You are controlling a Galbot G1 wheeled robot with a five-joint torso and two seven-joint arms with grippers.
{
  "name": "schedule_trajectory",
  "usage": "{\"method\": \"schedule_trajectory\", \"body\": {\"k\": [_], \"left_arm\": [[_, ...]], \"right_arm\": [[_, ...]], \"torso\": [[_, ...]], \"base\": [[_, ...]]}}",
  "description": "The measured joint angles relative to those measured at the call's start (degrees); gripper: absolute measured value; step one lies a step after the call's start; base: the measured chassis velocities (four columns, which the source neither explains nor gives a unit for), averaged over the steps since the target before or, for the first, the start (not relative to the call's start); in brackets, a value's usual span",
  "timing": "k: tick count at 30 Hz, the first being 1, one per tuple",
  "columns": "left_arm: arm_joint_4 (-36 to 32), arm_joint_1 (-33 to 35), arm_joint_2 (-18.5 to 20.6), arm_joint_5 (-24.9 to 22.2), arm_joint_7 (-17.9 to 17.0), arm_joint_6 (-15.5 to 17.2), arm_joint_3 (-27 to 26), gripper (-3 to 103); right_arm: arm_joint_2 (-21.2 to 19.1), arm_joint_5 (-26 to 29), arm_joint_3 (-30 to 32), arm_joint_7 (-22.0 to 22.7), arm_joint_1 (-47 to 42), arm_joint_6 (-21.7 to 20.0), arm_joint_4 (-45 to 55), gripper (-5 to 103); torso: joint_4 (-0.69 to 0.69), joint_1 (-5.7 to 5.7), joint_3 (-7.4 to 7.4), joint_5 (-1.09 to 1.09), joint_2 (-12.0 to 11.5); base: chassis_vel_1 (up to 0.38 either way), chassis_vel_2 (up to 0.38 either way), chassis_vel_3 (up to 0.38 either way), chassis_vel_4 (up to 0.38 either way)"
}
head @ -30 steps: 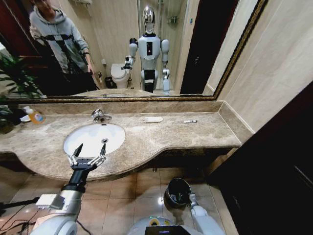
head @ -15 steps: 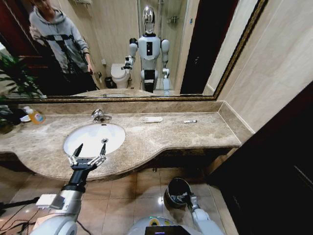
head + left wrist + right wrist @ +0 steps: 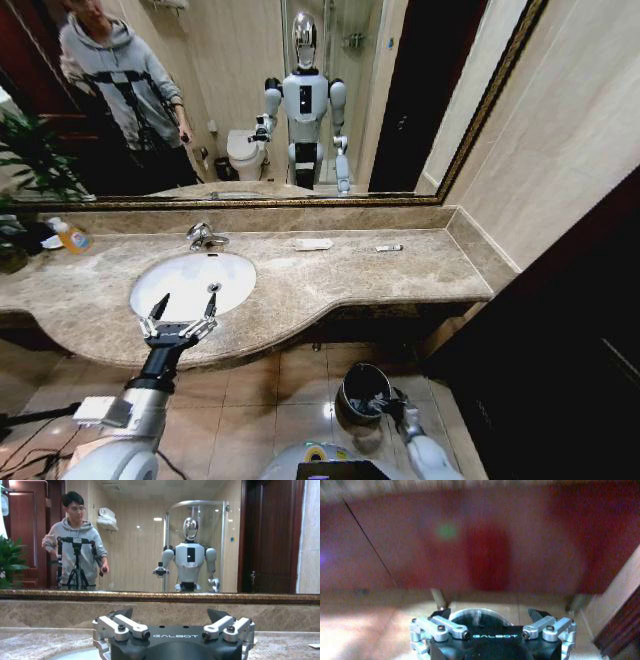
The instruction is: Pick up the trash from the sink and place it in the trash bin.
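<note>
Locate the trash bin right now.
In the head view the trash bin stands on the tiled floor below the countertop's front edge, on the robot's right, with the right hand at its rim.

Open sink basin, faucet behind; countertop overhang above trash bin.

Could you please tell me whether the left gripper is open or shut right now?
Open. The left gripper hovers at the front edge of the sink, its fingers spread wide apart with nothing between them.
</note>
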Motion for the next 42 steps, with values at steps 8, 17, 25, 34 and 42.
{"method": "schedule_trajectory", "body": {"k": [8,17,25,34,42], "left_arm": [[0.0,0.0,0.0,0.0,0.01,0.0,0.01,100],[0.0,0.0,0.0,0.0,0.0,0.0,0.01,100],[0.0,0.0,0.0,0.0,0.0,0.0,0.01,100],[0.0,0.0,0.0,0.0,0.02,0.0,0.01,100],[0.0,0.0,-0.01,0.0,0.01,0.0,0.01,100]], "right_arm": [[0.08,9.85,5.76,-0.74,-18.85,-0.19,30.72,100],[3.21,9.09,5.87,2.72,-23.87,-2.64,50.42,100],[-2.67,12.34,4.01,6.84,-6.85,-15.46,52.25,100],[-9.99,15.91,-2.23,7.84,17.47,-20.51,38.2,100],[-10.65,15.2,-12.28,8.02,41.4,-21.36,10.29,100]], "torso": [[-0.01,0.0,0.0,0.0,0.01],[-0.01,0.0,0.0,0.0,0.01],[0.04,0.02,0.01,0.02,0.0],[0.0,0.01,0.01,0.0,0.0],[0.02,0.02,0.02,0.0,-0.01]], "base": [[0.0,0.0,0.0,0.0],[0.0,0.0,0.0,0.0],[0.0,0.0,0.0,0.0],[0.0,0.0,0.0,0.0],[0.0,0.0,0.0,0.0]]}}
